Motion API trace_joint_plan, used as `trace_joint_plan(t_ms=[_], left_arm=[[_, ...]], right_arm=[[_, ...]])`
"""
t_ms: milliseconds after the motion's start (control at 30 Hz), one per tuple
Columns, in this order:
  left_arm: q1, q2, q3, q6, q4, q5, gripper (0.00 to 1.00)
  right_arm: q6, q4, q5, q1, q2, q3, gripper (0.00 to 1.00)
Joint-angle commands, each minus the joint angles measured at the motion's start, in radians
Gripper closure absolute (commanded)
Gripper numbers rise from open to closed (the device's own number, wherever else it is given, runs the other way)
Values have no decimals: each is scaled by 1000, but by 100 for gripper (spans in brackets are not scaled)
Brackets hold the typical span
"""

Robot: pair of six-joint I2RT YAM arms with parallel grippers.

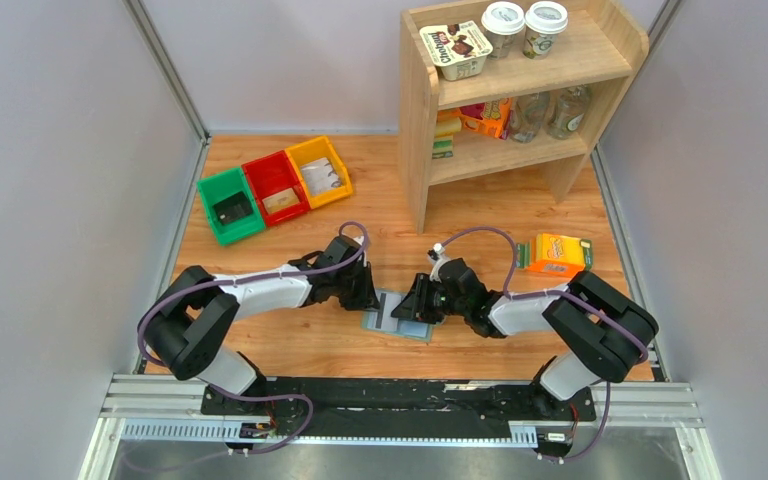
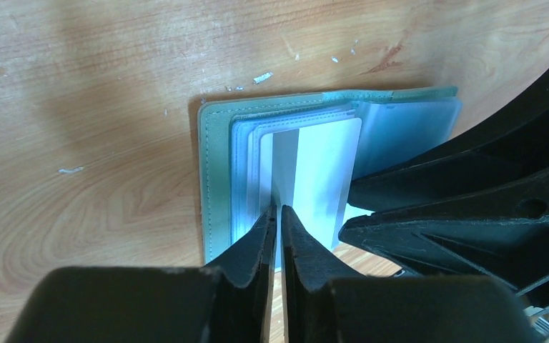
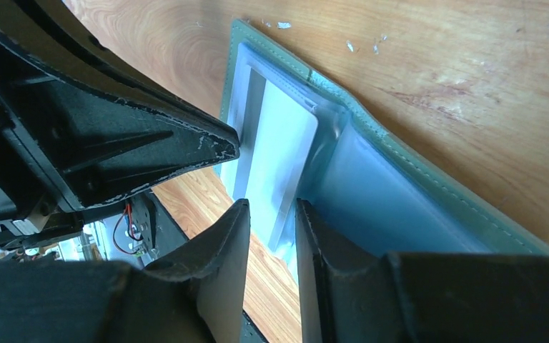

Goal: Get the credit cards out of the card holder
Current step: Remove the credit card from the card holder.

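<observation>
Lying open and flat on the wooden table (image 1: 380, 220), between the two arms, the card holder (image 1: 388, 318) (image 2: 214, 179) (image 3: 429, 179) shows a white card (image 2: 325, 171) (image 3: 282, 157) among its clear sleeves. The left gripper (image 1: 368, 295) (image 2: 277, 214) meets the holder's left side with its fingers drawn almost together on a thin sleeve edge (whether it truly pinches, I cannot tell). The right gripper (image 1: 412, 305) (image 3: 271, 207), close beside it, holds its fingers apart astride the card's corner, unclenched.

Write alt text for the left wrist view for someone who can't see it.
Fingers of the left gripper are almost closed at a white card still in its clear sleeve in the open card holder on a wooden table; the right gripper sits alongside.
</observation>
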Motion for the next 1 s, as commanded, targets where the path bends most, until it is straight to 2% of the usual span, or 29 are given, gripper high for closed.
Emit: trace_joint_plan(t_ms=[0, 167, 367, 433, 700, 767, 967], left_arm=[[-5, 23, -56, -30, 27, -9, 87], [-8, 15, -75, -44, 35, -12, 88], [-9, 8, -87, -55, 42, -13, 89], [-9, 11, -87, -59, 42, -15, 90], [-12, -6, -84, -84, 65, 13, 90], [-11, -37, -69, -73, 36, -4, 90], [-11, -176, -13, 2, -137, -171, 80]], right_arm=[[2, 79, -38, -3, -38, -3, 69], [12, 125, -58, -3, -37, -3, 74], [7, 169, -78, -3, -49, -7, 92], [3, 176, -78, -3, -52, -11, 96], [4, 139, -61, -4, -3, 32, 90], [6, 116, -53, -9, 9, 32, 85], [4, 65, -27, -26, -21, 8, 73]])
